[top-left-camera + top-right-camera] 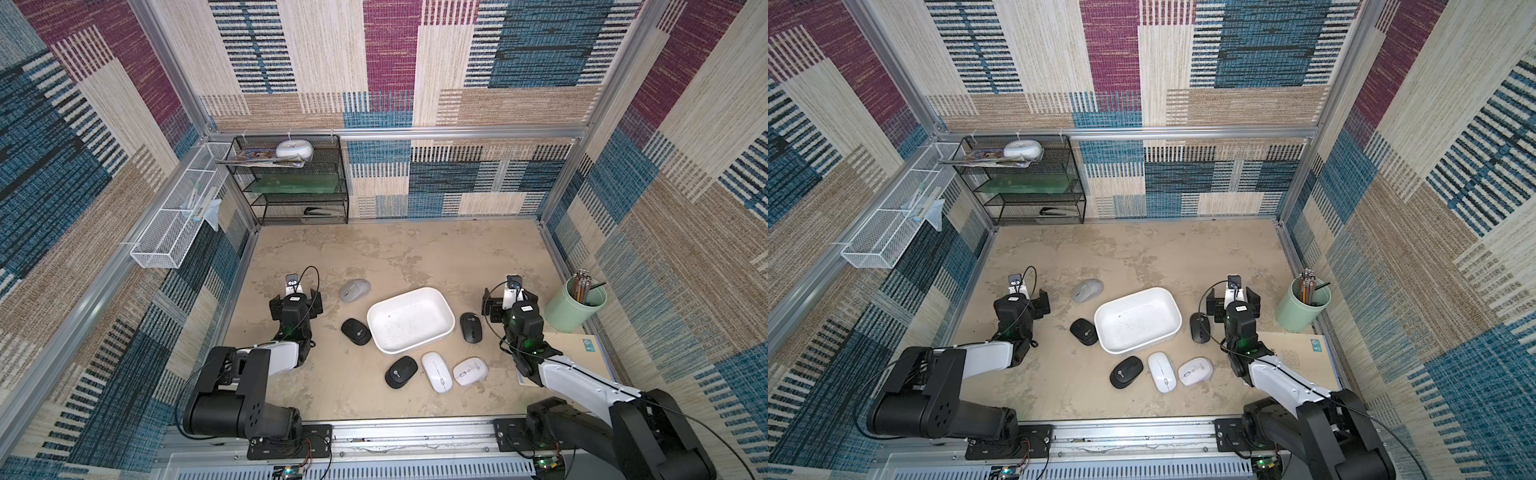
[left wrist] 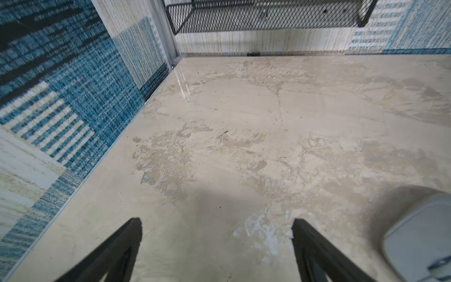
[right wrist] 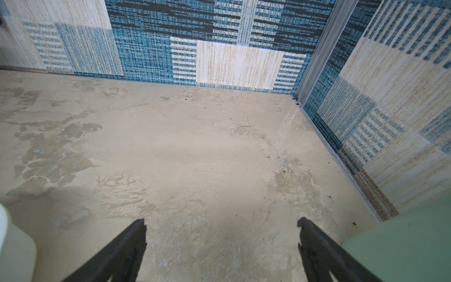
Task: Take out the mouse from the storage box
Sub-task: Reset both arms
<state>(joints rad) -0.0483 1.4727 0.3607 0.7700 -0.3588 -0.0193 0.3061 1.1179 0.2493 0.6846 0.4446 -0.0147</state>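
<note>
The white storage box (image 1: 409, 322) (image 1: 1138, 320) stands mid-table with nothing inside it. Several mice lie on the table around it: a grey mouse (image 1: 354, 290) at its far left, a black mouse (image 1: 356, 331) on its left, another black mouse (image 1: 471, 327) on its right, and a black mouse (image 1: 401, 371) and two white ones (image 1: 436, 372) (image 1: 470, 371) in front. My left gripper (image 1: 296, 304) (image 2: 216, 221) hovers open left of the grey mouse (image 2: 419, 239), holding nothing. My right gripper (image 1: 510, 302) (image 3: 222, 220) is open and holds nothing, right of the box (image 3: 14, 244).
A green pencil cup (image 1: 575, 305) (image 3: 402, 244) stands close to the right gripper, with a tan board (image 1: 573, 353) under that arm. A black mesh rack (image 1: 291, 178) stands at the back left, and a white wire basket (image 1: 178, 216) hangs on the left wall.
</note>
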